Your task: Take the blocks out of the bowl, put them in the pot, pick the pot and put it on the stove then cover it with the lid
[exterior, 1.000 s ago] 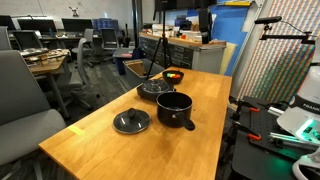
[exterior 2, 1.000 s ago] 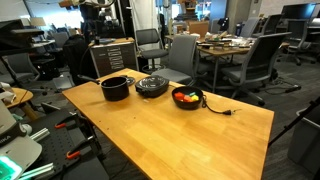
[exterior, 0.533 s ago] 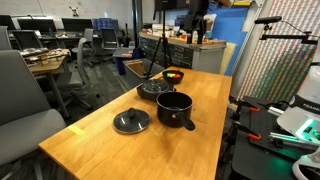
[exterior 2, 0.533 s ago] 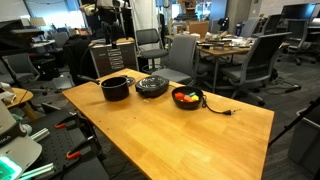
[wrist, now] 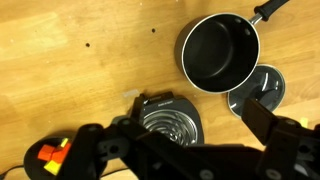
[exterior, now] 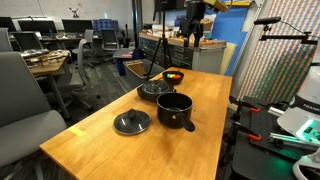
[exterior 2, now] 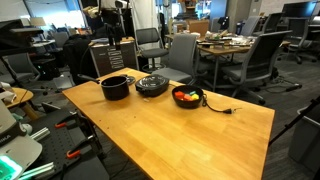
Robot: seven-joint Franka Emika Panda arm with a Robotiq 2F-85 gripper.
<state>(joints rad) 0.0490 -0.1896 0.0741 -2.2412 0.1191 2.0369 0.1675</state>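
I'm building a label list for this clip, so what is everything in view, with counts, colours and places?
table: one, light wood, holds all the items
pot: one, black, empty, beside the lid
lid: one, dark grey, flat on the table
stove: one, black, between pot and bowl
bowl: one, dark, next to the stove
blocks: a few, yellow and orange-red, inside the bowl
cord: one, black, on the table by the bowl
claw: one, black, open, high above the table

The arm is held high, its gripper (exterior: 194, 32) pointing straight down — jaws spread wide apart, with nothing gripped between them.
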